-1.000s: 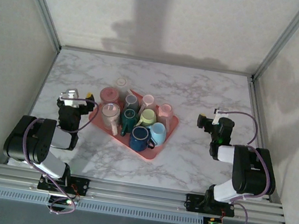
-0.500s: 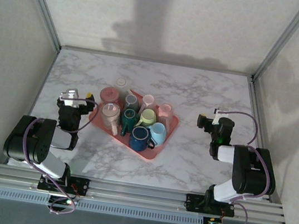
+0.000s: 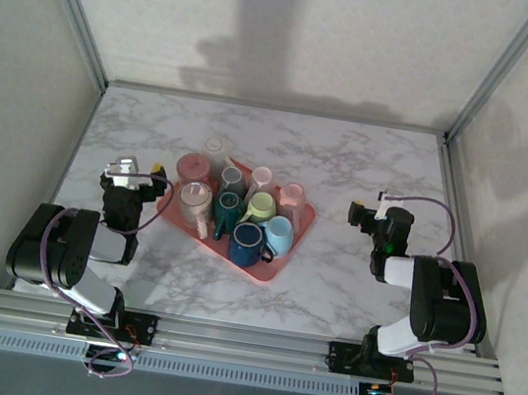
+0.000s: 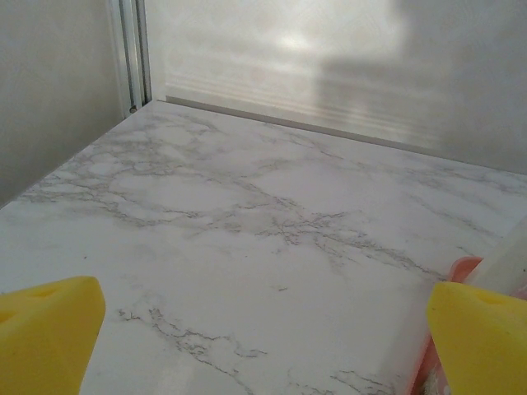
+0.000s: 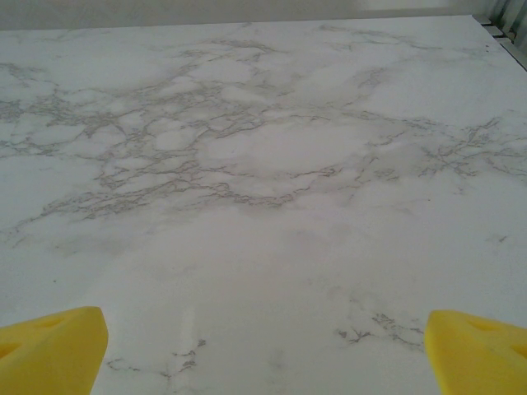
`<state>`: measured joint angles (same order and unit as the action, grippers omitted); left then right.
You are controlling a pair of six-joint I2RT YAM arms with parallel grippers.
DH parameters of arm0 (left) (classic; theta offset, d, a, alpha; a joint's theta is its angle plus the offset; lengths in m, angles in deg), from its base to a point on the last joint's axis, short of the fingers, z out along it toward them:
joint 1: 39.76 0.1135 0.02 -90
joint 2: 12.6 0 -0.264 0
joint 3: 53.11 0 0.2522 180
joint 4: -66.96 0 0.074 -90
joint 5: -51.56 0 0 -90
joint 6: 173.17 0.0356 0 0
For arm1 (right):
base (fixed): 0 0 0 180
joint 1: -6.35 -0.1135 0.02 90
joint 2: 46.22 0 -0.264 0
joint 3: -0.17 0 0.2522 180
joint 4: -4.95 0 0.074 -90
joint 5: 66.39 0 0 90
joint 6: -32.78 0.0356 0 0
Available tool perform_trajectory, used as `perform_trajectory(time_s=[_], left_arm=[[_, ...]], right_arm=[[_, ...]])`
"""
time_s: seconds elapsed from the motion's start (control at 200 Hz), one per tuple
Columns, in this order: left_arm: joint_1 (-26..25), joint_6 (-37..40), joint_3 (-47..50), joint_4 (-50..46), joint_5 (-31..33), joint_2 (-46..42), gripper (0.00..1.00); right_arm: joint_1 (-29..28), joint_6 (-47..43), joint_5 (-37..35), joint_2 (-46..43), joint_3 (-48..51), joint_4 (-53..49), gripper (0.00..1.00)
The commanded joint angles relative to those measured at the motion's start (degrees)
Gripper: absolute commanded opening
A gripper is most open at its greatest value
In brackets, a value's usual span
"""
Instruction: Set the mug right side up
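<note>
No writing, label, brand, number or sign can be read in any of the views. The mugs (image 3: 247,243) on the pink tray (image 3: 270,274) are too small in the overhead view for any print on them to be made out.
</note>
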<state>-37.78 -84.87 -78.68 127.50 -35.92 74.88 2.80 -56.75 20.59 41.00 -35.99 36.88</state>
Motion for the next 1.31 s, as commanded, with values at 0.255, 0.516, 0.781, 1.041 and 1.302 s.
perform_trajectory(time_s=[0.255,0.516,0.781,1.041,1.302], left_arm=[[0.6,-0.8,-0.9,-0.1,-1.2,0.5,0.99],[0.7,-0.8,-1.0,-0.2,-1.3,0.5,0.99],[1.0,-1.1,-1.0,-0.1,-1.8,0.4,0.99],[-2.3,-0.5,-7.8,-27.2,3.0,-22.7,1.00],[-2.5,-8.3,-24.5,-64.5,-5.1,-38.3,1.00]], right_arm=[[-0.2,0.3,-0.7,0.7,-0.7,0.2,0.99],[-0.3,0.3,-0.7,0.8,-0.7,0.2,0.99],[0.0,0.3,0.3,-0.7,-1.2,-1.3,0.91],[-0.5,3.7,-2.7,-17.6,-11.5,-30.4,0.91],[-0.9,12.5,8.2,-28.4,-25.7,-61.8,0.83]])
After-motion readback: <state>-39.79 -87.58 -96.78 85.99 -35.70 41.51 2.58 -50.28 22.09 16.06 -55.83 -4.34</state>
